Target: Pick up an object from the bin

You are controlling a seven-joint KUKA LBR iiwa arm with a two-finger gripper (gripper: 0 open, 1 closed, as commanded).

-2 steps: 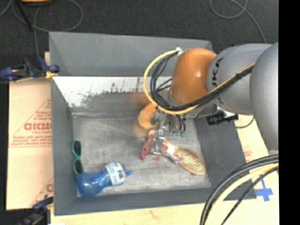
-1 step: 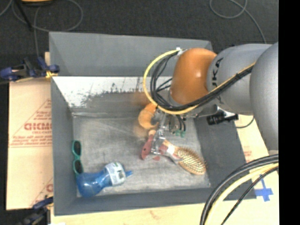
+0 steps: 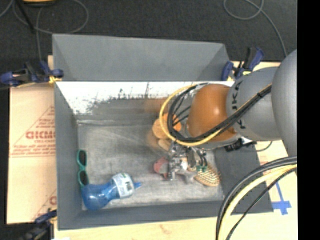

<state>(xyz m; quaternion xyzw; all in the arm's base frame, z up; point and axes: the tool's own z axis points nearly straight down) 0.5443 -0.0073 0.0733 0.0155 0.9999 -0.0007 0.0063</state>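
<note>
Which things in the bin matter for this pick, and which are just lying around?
In play (nearest the gripper, so likely candidates):
- gripper, down low, right of centre
- small reddish thing, just left of it
- tan woven thing, just right of it

Lying about:
- teal sunglasses, far left
- blue bottle with white label, front left
- tan rounded thing, partly under the arm

The arm (image 3: 265, 104) is leaning in over the right wall of the bin (image 3: 67, 149), its orange-covered wrist (image 3: 210, 111) pointing down, the claw (image 3: 181, 168) hanging low over the bin's floor, right of centre.
</note>
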